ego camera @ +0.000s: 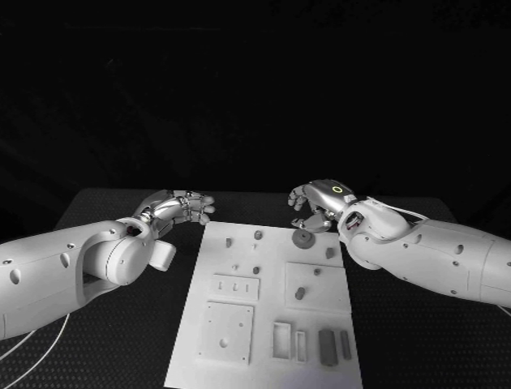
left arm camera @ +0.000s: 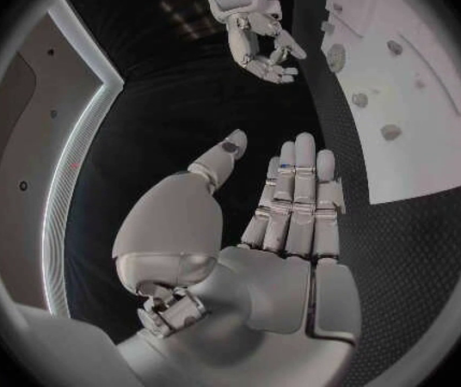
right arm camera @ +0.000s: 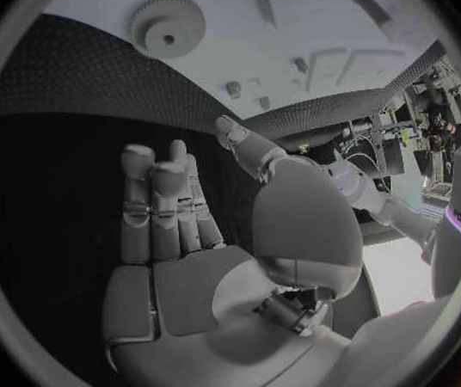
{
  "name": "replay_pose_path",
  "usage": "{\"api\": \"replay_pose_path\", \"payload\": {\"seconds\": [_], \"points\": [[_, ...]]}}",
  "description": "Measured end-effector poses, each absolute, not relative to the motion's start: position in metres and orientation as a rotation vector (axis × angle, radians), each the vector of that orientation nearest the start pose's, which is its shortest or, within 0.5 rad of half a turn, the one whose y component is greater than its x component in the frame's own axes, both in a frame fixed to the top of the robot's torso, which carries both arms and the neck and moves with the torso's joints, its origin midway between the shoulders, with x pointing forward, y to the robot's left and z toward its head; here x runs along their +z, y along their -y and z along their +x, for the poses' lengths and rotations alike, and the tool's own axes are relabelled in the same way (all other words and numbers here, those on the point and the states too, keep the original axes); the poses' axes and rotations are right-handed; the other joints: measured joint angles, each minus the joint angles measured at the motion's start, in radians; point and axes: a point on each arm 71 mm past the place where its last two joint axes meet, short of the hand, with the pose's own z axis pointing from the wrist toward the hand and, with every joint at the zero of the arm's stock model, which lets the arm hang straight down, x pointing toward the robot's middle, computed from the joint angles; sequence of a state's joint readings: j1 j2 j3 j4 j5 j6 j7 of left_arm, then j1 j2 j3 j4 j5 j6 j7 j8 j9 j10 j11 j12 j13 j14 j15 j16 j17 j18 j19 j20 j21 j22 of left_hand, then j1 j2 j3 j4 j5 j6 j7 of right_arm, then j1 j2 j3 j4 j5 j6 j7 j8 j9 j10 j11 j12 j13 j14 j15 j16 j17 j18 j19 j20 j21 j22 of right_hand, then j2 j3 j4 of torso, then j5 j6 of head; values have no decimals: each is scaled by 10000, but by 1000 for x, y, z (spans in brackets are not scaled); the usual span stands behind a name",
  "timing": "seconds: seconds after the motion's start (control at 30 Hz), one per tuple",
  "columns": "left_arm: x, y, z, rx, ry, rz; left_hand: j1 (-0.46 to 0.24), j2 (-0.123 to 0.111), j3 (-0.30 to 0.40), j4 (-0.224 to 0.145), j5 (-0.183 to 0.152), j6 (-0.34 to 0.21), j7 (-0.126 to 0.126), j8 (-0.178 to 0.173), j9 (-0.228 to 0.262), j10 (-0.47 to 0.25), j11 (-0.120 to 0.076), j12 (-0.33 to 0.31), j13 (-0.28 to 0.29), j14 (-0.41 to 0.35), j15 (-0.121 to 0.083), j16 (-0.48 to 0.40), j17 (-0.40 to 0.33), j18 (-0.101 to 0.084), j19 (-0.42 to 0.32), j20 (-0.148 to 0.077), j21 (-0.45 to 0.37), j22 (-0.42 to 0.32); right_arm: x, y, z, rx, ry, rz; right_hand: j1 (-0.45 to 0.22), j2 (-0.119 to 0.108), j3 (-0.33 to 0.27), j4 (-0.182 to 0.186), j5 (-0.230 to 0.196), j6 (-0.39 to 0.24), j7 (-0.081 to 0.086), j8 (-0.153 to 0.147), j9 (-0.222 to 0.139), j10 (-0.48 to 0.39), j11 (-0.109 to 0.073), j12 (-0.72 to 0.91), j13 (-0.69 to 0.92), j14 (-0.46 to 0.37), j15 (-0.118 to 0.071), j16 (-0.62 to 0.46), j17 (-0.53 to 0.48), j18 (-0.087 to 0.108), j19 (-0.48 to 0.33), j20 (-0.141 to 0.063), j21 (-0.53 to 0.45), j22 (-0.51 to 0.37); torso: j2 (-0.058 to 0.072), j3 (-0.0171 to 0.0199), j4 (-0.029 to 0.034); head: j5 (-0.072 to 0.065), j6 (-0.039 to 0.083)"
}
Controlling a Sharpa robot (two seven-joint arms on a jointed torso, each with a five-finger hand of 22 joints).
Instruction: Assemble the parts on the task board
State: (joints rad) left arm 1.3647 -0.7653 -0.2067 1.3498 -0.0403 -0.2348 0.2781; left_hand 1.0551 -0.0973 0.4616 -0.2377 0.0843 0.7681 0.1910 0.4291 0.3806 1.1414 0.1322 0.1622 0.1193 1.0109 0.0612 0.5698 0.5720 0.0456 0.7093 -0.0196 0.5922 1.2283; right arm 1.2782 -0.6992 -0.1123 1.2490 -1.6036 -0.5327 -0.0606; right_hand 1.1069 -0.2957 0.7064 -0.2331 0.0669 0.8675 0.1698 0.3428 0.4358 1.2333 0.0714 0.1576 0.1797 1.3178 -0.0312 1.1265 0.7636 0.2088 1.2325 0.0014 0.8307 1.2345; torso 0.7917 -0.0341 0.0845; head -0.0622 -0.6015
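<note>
I see both robot hands, left (ego camera: 181, 207) and right (ego camera: 318, 204), spread empty beside the task board (ego camera: 268, 324); a gear (ego camera: 303, 239) lies on its far end.

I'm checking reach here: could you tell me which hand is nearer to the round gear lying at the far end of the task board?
Right. The right hand hovers just beyond the gear, almost above it; the left hand is off the task board, farther away.
</note>
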Motion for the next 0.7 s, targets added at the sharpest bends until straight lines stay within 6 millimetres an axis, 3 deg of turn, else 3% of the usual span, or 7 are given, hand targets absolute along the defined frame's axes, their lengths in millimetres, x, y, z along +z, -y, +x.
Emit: {"api": "replay_pose_path", "payload": {"seconds": [0.13, 0.23, 0.27, 0.33, 0.43, 0.57, 0.7], "points": [[-170, -222, 528, -13885, -15784, -10110, 0, 0, 0, 0, 0, 0, 0, 0, 0, 0, 0, 1, 0, 0, 0, 0, -1, 0, 0, 0, 0, 0, -170, 217, 540, 4677, -14341, -2430, -83, 82, -417, -88, 37, 10, -20, -3, 21, 373, -136, 605, 1030, -105, -173, 5, 57, 7, -1, -2, 0, 54, -8, 30, -84, 36, 12], [-170, -222, 528, -13886, -15785, -10109, 0, 0, 0, 0, 0, 0, 0, 0, 0, 0, 0, 1, 0, 0, 0, 0, -1, -1, 0, 0, 0, 1, -174, 223, 543, 4550, -14772, -2297, -132, 78, -766, -154, 37, -142, -186, -152, 42, 490, -294, 1831, 2960, -231, -330, 45, 71, 25, -41, -40, -1, 68, -7, 61, -124, 60, 12], [-170, -222, 528, -13885, -15786, -10109, 0, 0, 0, 0, 0, 0, 0, 0, -1, 0, 0, 1, 0, 0, 0, 0, -1, -1, 0, 0, 0, 0, -175, 225, 545, 4507, -14914, -2256, -132, 78, -861, -138, 37, -251, -240, -217, 43, 324, -347, 2571, 4012, -244, -352, 45, 89, 91, -43, -40, -2, 74, -6, 69, -131, 64, 13], [-170, -222, 529, -13885, -15787, -10107, 0, 0, 0, 0, 0, 0, 0, 0, -1, 0, 0, 1, 0, 0, 0, 0, -1, -1, 0, 0, 0, 0, -178, 229, 547, 4409, -15235, -2169, -209, -3, -1038, -147, 25, -384, -235, -330, 31, -869, -371, 5072, 6862, -314, -423, 371, 311, 230, -72, -79, 26, 222, -4, 85, -144, 67, 14], [-170, -222, 529, -13882, -15786, -10105, 0, 0, 0, 0, 0, 0, 0, 0, -1, 0, 0, 2, 0, 0, 0, 0, 8, -1, 0, 0, 0, 1, -183, 232, 549, 4322, -15607, -2063, -168, 38, -1005, -68, 18, -450, -304, -412, 10, -1900, -350, 7584, 9212, -450, -443, 940, 820, 241, 21, -208, 411, 578, 0, 91, -148, 49, 9], [-171, -221, 529, -13887, -15795, -10101, 0, 0, 0, 0, 0, 0, 0, 0, -2, 0, 0, 2, 0, 0, 0, 0, 8, -2, 0, 0, 0, 1, -193, 233, 552, 4239, -16080, -1956, -222, 92, -964, -27, 19, -466, -289, -416, 10, -2083, -391, 9069, 10271, -570, -451, 1476, 1448, 242, 3, -290, 958, 737, 4, 92, -153, 37, -11], [-171, -220, 529, -13910, -15811, -10086, 0, 0, 0, 0, 0, 0, 0, 0, 8, 0, 0, 2, 0, 1, 0, 0, 7, -2, 0, 0, 0, 1, -199, 233, 556, 4136, -16368, -1892, -275, 145, -964, -27, 19, -429, -326, -415, 36, -2084, -391, 9548, 10490, -570, -452, 1596, 1711, 238, 4, -292, 1220, 737, 6, 88, -153, 36, -28]]}}
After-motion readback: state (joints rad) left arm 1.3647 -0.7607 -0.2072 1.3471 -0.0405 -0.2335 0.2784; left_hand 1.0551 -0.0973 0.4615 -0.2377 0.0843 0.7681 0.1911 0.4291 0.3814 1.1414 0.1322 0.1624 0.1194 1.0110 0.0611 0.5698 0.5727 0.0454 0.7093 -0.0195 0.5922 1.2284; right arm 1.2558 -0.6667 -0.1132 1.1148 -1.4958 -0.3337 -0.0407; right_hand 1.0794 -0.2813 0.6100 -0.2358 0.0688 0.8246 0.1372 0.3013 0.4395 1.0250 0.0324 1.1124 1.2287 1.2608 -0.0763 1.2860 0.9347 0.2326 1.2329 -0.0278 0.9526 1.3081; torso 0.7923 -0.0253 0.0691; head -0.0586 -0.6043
